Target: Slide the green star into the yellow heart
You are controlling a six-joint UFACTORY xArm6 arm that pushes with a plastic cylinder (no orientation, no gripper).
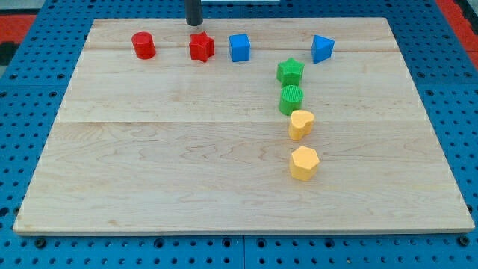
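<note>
The green star (290,71) sits on the wooden board (149,164), in the upper right part of it. All other places below are given from this star.

Just below the star, touching or nearly touching it, stands a green cylinder (291,99). Below that cylinder, close against it, lies the yellow heart (301,124), so the cylinder stands between the star and the heart. Farther down the same line, apart from the heart, rests a yellow hexagon (304,163).

To the star's upper right, near but apart, is a blue block (322,48) with a wedge-like shape that cannot be made out exactly. To the star's upper left is a blue cube (240,47), and just beyond it a red star (201,46). Well to the left of the green star, in the same upper row, stands a red cylinder (143,45).

The arm ends in a dark rod with no fingers, so nothing is grasped. The rod's tip (194,24) is at the top edge of the board, well to the upper left of the green star and just above the red star, apart from it. It touches no block.

A blue pegboard (30,246) surrounds the wooden board on all sides.
</note>
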